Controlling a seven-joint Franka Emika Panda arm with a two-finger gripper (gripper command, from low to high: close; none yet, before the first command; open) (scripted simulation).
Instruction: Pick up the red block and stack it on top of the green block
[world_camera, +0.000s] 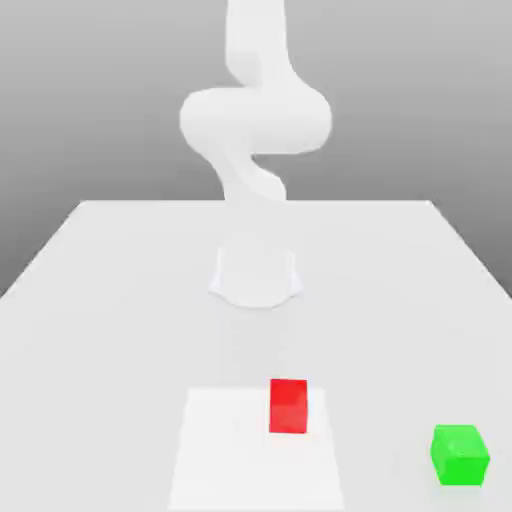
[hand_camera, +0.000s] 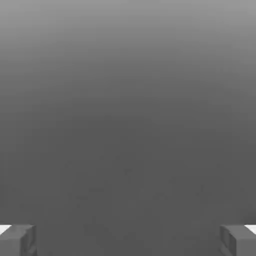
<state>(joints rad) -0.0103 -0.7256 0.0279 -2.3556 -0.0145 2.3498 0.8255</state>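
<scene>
Red block (world_camera: 288, 406): on the white square, toward its edge on the exterior view's right
Green block (world_camera: 460, 455): on the table, well apart from the red block, at the exterior view's right
White square (world_camera: 225, 450): on the table (world_camera: 110, 350)
Gripper (hand_camera: 128, 241): fingers spread wide, nothing between them
Arm (world_camera: 255, 120): raised behind both blocks

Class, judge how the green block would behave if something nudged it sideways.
The green block looks stiff, so it probably wouldn't bend. Its flat faces suggest sliding rather than rolling. Being about as tall as wide, it seems unlikely to tip.
</scene>
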